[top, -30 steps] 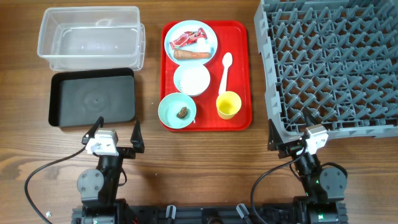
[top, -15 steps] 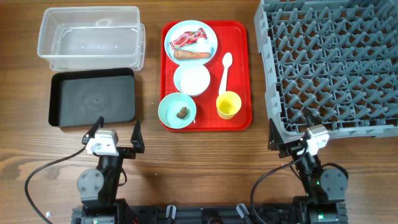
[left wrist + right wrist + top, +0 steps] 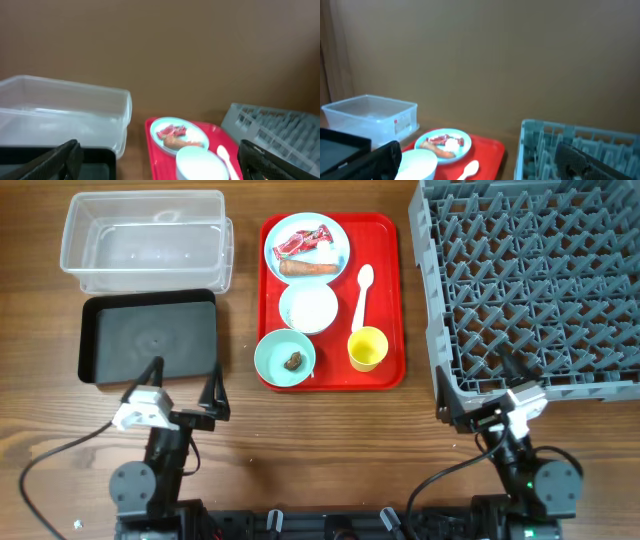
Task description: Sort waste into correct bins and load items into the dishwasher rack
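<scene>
On the red tray (image 3: 392, 300) a light blue plate (image 3: 338, 235) carries a red-and-white wrapper (image 3: 303, 243) and a carrot piece (image 3: 308, 268). Below it are a white bowl (image 3: 308, 308), a white spoon (image 3: 362, 288), a yellow cup (image 3: 367, 348) and a small blue bowl (image 3: 272, 356) with a brown lump (image 3: 293, 361). The left gripper (image 3: 183, 388) stands open at the black tray's (image 3: 148, 335) near edge. At the grey rack's (image 3: 540, 280) near-left corner, the right gripper (image 3: 475, 388) is open and empty.
A clear tub (image 3: 145, 240) stands behind the black tray at the back left. The rack fills the right side and its near wall rises just ahead of the right gripper. Bare wooden table (image 3: 320, 440) lies between the two arms.
Both wrists have shifted slightly outward, the left one to the left and the right one to the right. Both grippers stay open. Nothing on the tray has moved.
</scene>
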You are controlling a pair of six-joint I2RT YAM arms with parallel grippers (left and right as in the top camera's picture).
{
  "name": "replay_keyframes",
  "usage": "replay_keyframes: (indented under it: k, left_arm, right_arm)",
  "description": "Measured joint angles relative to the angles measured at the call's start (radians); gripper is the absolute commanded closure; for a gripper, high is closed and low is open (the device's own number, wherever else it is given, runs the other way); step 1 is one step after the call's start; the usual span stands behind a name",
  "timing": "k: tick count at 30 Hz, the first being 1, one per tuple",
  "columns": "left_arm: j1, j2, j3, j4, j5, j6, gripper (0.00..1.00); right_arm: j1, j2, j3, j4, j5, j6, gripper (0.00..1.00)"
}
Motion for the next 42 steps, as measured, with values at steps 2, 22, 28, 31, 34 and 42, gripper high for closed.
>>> replay_keyframes:
  k: [2, 22, 28, 31, 34, 42]
  left_arm:
    - [0.000, 0.070, 0.069, -0.005, 0.000, -0.005, 0.00]
    - [-0.068, 1.354, 1.414, -0.710, 0.093, 0.055, 0.00]
    - [-0.200, 1.767, 1.936, -0.969, 0.040, 0.089, 0.00]
    - [-0.263, 1.878, 2.000, -0.976, 0.029, 0.093, 0.00]
    - [-0.319, 1.965, 2.003, -0.985, 0.024, 0.097, 0.00]
    - [-0.378, 2.079, 2.003, -0.864, 0.020, 0.097, 0.00]
  right_arm:
    - [0.000, 0.072, 0.074, -0.015, -0.003, -0.020, 0.00]
    - [0.000, 1.002, 1.172, -0.865, -0.123, -0.098, 0.00]
    - [0.000, 1.186, 1.386, -1.091, -0.123, -0.098, 0.00]
    - [0.000, 1.227, 1.394, -1.108, -0.123, -0.098, 0.00]
    - [0.000, 1.257, 1.394, -1.128, -0.123, -0.097, 0.00]
    - [0.000, 1.290, 1.394, -1.147, -0.123, -0.093, 0.00]
